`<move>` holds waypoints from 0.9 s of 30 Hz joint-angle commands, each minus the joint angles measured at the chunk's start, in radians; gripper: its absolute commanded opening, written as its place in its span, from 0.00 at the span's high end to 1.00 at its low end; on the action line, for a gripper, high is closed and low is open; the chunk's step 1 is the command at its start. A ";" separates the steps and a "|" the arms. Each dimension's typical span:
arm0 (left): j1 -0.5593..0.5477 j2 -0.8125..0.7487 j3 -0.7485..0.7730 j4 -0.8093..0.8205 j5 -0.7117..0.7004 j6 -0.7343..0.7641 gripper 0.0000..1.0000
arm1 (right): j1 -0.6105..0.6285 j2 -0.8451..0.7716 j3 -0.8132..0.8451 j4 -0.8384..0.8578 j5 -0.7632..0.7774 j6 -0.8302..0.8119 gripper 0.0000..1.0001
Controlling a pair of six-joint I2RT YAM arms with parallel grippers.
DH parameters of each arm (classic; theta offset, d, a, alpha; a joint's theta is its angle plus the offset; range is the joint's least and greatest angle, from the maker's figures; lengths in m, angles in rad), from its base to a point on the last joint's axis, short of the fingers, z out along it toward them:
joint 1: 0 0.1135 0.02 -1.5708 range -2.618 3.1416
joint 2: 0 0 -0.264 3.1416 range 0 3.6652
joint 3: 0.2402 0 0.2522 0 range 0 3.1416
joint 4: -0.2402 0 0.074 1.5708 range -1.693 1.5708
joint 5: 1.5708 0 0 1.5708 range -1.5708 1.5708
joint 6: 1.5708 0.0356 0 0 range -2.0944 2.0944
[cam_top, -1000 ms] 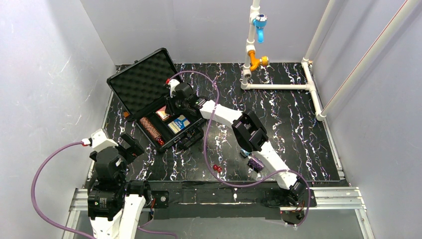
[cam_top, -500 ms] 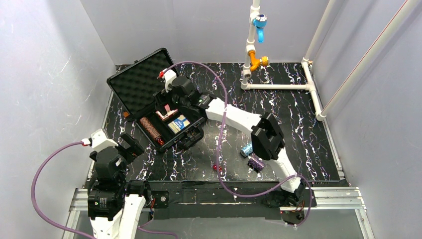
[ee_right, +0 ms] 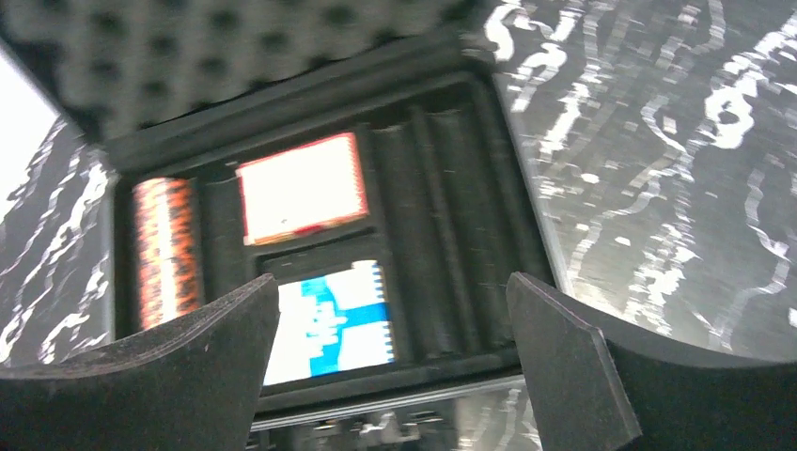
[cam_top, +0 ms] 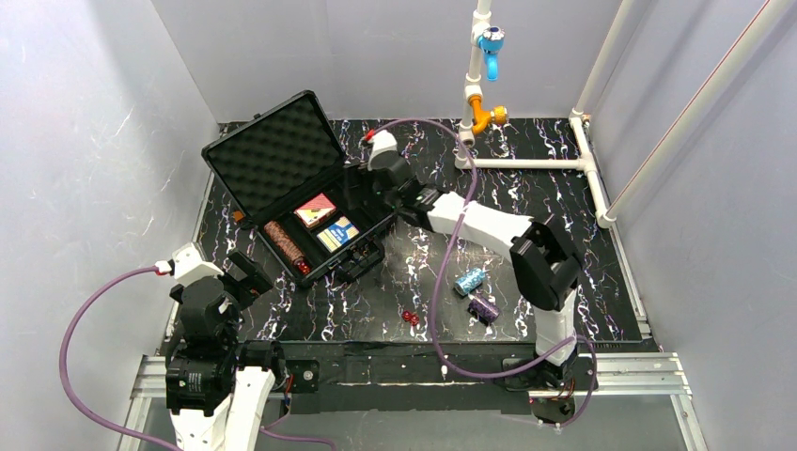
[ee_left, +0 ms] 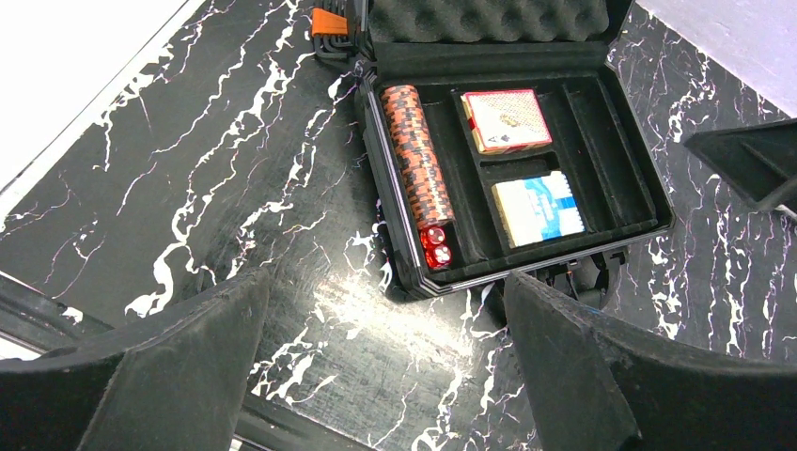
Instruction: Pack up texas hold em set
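The right end effector (ee_right: pixel 392 280) is spread wide with nothing between its fingers. It hangs over the far right edge of the open black case (ee_left: pixel 620 188). Just ahead of it, in the wrist view, the red card box (ee_right: pixel 301 186) lies flat in its slot. The blue card box (ee_right: pixel 329 324) lies in the slot next to that one. Further to the end effector's left, the brown chip stack (cam_top: pixel 283 241) lies along the case's outer channel, with red dice (ee_left: pixel 434 248) at its near end. The two channels closest to the end effector are bare. The print on both card boxes is too small or blurred to read.

Behind the end effector, towards its arm's base, a blue chip stack (cam_top: pixel 469 280) and a purple chip stack (cam_top: pixel 484 307) lie on the worktop (cam_top: pixel 564 216). Two more loose dice (cam_top: pixel 410 318) sit near them.

The left end effector (ee_left: pixel 387 280) is also spread and empty, high at the near edge, with the case just ahead of it.

Half a second ago the right end effector was down over the card slots, with the red box tilted beneath it. It has now drawn back to the right, and the box sits level. The left arm has not moved.
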State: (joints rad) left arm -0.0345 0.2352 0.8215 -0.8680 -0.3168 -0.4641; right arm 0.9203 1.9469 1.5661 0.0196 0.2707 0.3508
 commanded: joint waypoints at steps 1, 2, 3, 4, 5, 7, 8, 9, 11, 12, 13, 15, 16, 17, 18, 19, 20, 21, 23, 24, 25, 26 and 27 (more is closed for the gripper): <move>0.006 0.017 -0.005 0.004 0.004 0.014 0.05 | -0.073 -0.096 -0.064 0.090 0.004 0.077 0.02; 0.005 0.016 -0.005 0.004 0.004 0.015 0.05 | -0.072 -0.101 -0.071 0.076 0.008 0.075 0.02; 0.006 0.015 -0.005 0.003 0.004 0.015 0.05 | -0.072 -0.107 -0.080 0.061 0.008 0.072 0.02; 0.005 0.013 -0.007 0.004 0.005 0.015 0.05 | -0.072 -0.110 -0.086 0.044 0.008 0.072 0.02; 0.005 0.012 -0.007 0.005 0.005 0.014 0.05 | -0.073 -0.114 -0.090 0.025 0.004 0.074 0.02; 0.005 0.012 -0.007 0.006 0.006 0.016 0.05 | -0.072 -0.126 -0.106 -0.015 -0.001 0.075 0.02; 0.006 0.012 -0.007 0.006 0.007 0.016 0.05 | -0.072 -0.134 -0.120 -0.031 -0.007 0.071 0.02; 0.005 0.013 -0.007 0.007 0.009 0.016 0.05 | -0.072 -0.144 -0.135 -0.049 -0.017 0.063 0.02; 0.005 0.014 -0.008 0.009 0.014 0.017 0.05 | -0.072 -0.174 -0.175 -0.054 -0.041 0.045 0.02; 0.004 0.016 -0.008 0.010 0.016 0.018 0.05 | -0.072 -0.191 -0.199 -0.057 -0.047 0.041 0.02; 0.004 0.018 -0.008 0.010 0.018 0.019 0.05 | -0.072 -0.211 -0.223 -0.059 -0.048 0.040 0.02; 0.005 0.023 -0.009 0.012 0.022 0.020 0.05 | -0.072 -0.254 -0.259 -0.070 -0.042 0.040 0.02; 0.004 0.027 -0.009 0.012 0.025 0.021 0.05 | -0.072 -0.271 -0.270 -0.089 -0.030 0.045 0.02; 0.004 0.033 -0.009 0.012 0.027 0.022 0.05 | -0.072 -0.284 -0.278 -0.114 -0.005 0.062 0.02; 0.004 0.037 -0.009 0.011 0.031 0.022 0.05 | -0.072 -0.296 -0.281 -0.152 0.027 0.082 0.02; 0.004 0.041 -0.009 0.011 0.033 0.022 0.05 | -0.072 -0.306 -0.281 -0.194 0.057 0.108 0.02; 0.005 0.044 -0.009 0.013 0.035 0.024 0.05 | -0.072 -0.316 -0.281 -0.233 0.083 0.135 0.02; 0.005 0.047 -0.008 0.013 0.038 0.024 0.05 | -0.072 -0.325 -0.283 -0.274 0.105 0.164 0.02; 0.004 0.053 -0.008 0.015 0.043 0.026 0.05 | -0.072 -0.347 -0.297 -0.342 0.139 0.219 0.02; 0.004 0.054 -0.008 0.016 0.045 0.027 0.05 | -0.072 -0.359 -0.308 -0.377 0.167 0.248 0.02; 0.004 0.058 -0.009 0.017 0.048 0.028 0.05 | -0.072 -0.375 -0.322 -0.409 0.200 0.300 0.02; 0.004 0.060 -0.009 0.018 0.050 0.028 0.05 | -0.072 -0.394 -0.337 -0.442 0.231 0.351 0.02; 0.005 0.062 -0.009 0.018 0.052 0.030 0.05 | -0.072 -0.415 -0.359 -0.464 0.258 0.397 0.02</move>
State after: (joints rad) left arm -0.0345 0.2768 0.8177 -0.8631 -0.2790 -0.4522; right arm 0.8520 1.6154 1.2602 -0.2787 0.3786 0.5545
